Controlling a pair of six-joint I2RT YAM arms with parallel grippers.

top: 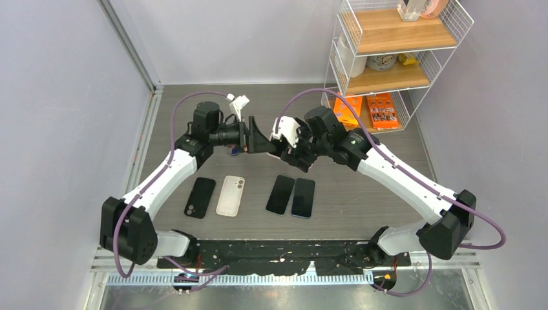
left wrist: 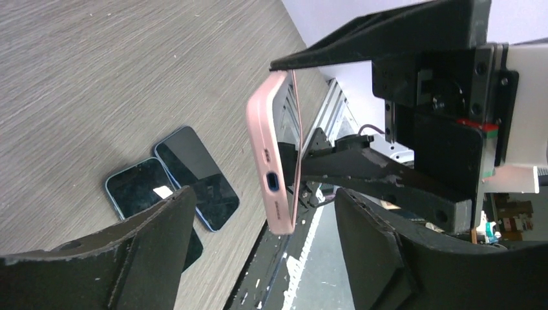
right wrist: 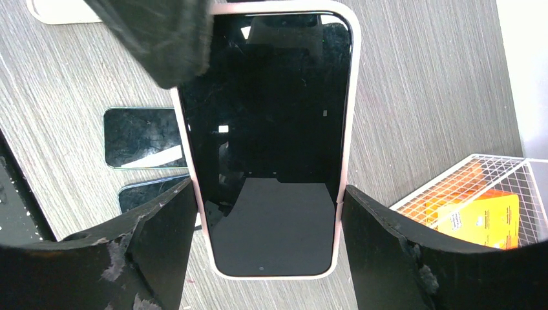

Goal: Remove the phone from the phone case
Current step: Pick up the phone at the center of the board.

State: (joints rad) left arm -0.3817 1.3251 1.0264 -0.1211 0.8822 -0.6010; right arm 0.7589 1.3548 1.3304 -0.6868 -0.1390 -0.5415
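Observation:
The phone (right wrist: 271, 129), dark screen facing the right wrist camera, sits inside a pink phone case (right wrist: 349, 116) held up above the table. My right gripper (right wrist: 268, 188) is shut on the case, one finger pressed on each long side near its lower end. In the left wrist view the case (left wrist: 268, 148) shows edge-on, charging port facing the camera. My left gripper (left wrist: 263, 197) stands open around that end, with a gap on both sides. One left finger (right wrist: 161, 39) crosses the screen's top corner. From above, both grippers (top: 262, 139) (top: 289, 152) meet mid-table and hide the phone.
Two dark phones (top: 291, 195) lie side by side on the table, with a black phone (top: 200, 197) and a pale empty case (top: 231, 195) to their left. A wire shelf (top: 346, 84) holding orange boxes (top: 381, 110) stands at the back right.

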